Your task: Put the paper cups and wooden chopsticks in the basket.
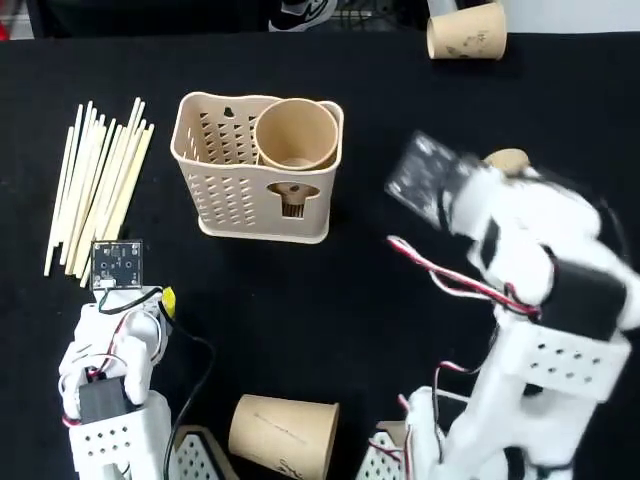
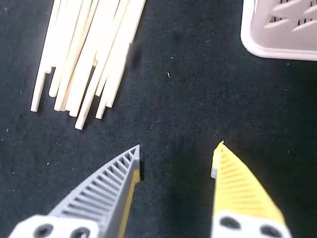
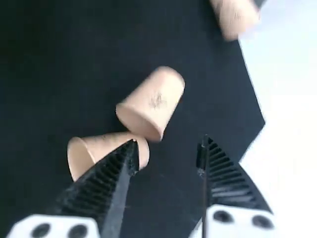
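In the basket (image 1: 232,192) stands one paper cup (image 1: 296,134).

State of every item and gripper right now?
Beige perforated plastic basket: upright, one cup inside.
Brown paper cup in basket: upright, mouth up.
Paper cup by the arm bases: on its side.
Paper cup at far edge: on its side.
Pale wooden chopsticks: loose pile outside basket.
Left gripper: fingers open, empty.
Right gripper: fingers open, empty.

Bright, even light leaves soft shadows (glare whitens the floor (image 3: 290,99)).
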